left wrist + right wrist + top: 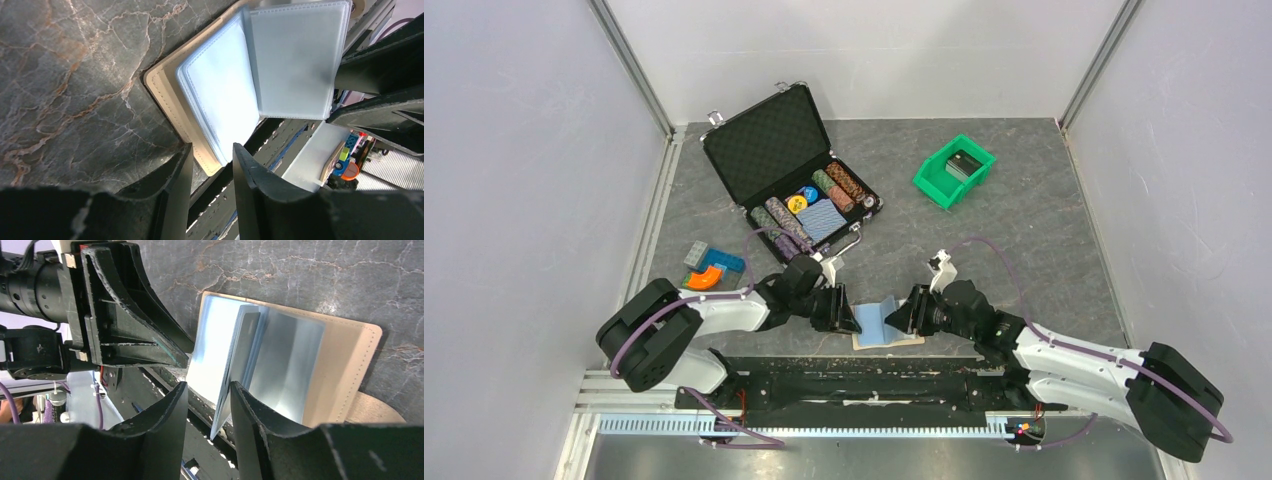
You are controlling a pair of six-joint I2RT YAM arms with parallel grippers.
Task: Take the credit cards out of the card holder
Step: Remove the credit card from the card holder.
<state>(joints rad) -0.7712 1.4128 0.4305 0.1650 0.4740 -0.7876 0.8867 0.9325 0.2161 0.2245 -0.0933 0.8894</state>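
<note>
The card holder [892, 342] lies open at the near table edge, tan cover down, with its light blue-grey clear sleeves [220, 95] fanned. One sleeve leaf [242, 352] stands upright in the middle. I cannot tell whether the credit cards sit inside the sleeves. My left gripper [849, 317] is open at the holder's left side, and its fingertips straddle the holder's near corner [212, 150]. My right gripper [903, 317] is open at the right side, and the upright leaf's lower edge hangs between its jaws [209, 390], close to the right finger [245, 405].
An open black chip case [789, 175] with poker chips stands behind the left arm. A green bin [954, 170] holding a dark flat stack is at the back right. Coloured toy blocks [709, 270] lie at the left. The black rail [854, 375] runs along the near edge.
</note>
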